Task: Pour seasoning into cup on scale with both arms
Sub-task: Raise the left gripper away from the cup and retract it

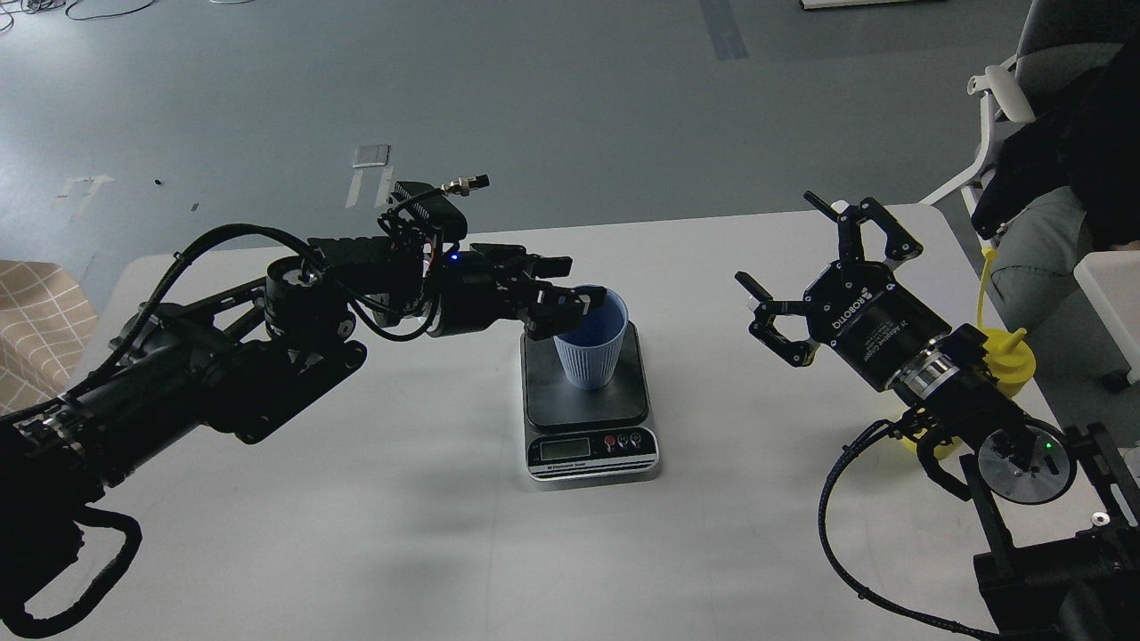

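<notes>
White table (356, 499) fills most of the view, with grey floor beyond it. At its middle lies the scale (590, 418), and the light-blue cup (590, 349) stands upright on its dark platform. From the left, the left gripper (557, 298) holds the cup at its rim, fingers closed on the left wall. To the right, well apart from the scale, the right gripper (815, 271) hangs with fingers spread wide, holding nothing. Behind this arm, near the right table edge, stands the yellow seasoning bottle (1011, 352), partly hidden.
</notes>
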{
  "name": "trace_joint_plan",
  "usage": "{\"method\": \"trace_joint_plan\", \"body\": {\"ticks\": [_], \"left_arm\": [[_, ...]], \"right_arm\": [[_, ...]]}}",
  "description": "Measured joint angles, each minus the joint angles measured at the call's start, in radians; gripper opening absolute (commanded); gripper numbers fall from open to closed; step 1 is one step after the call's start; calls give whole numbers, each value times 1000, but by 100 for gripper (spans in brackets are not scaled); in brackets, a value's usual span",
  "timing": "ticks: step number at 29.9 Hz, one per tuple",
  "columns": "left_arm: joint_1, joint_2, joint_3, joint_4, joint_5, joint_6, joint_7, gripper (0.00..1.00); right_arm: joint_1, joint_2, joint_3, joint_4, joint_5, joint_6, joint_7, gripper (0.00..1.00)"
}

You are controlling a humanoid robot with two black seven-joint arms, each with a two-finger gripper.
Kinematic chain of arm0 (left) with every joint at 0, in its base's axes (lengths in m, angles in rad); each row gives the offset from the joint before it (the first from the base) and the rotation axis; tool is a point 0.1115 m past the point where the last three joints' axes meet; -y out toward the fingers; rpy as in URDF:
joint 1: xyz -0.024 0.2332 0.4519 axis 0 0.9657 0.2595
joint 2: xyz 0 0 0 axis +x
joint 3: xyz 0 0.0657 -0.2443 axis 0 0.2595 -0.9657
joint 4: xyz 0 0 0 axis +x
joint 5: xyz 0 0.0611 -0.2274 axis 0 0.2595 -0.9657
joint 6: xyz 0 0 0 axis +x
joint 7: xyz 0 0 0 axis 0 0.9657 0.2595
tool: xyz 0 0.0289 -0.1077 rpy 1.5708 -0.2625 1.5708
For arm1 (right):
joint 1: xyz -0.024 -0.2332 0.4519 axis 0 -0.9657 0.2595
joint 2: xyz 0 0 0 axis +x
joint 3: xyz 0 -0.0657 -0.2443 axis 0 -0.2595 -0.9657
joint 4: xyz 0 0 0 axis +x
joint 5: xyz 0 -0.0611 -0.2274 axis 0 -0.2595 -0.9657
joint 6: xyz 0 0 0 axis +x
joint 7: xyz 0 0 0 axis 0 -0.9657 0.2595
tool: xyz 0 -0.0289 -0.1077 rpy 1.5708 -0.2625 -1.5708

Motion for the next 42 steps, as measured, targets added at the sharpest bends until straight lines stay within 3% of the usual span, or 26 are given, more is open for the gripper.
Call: {"method": "trace_joint_plan", "body": {"ticks": [10, 18, 23, 32, 36, 42], "left_arm": [[7, 22, -161, 14, -412, 4, 0, 98], [52, 51, -357, 3, -989, -15, 0, 98], [109, 68, -426, -18, -1252, -90, 0, 99], [269, 16, -623, -84, -1313, -182, 18, 99], [336, 12, -702, -87, -1315, -238, 19, 99], [436, 21, -817, -87, -1316, -257, 19, 99]], "right_arm": [[0, 0, 12, 11, 1, 26, 0, 100], [11, 0, 21, 51, 3, 22, -3, 100], [21, 0, 32, 68, 9, 19, -3, 100], [80, 0, 101, 94, 43, 19, -5, 100], [107, 0, 140, 109, 132, 19, -12, 100], [124, 0, 202, 107, 279, 25, -14, 100]]}}
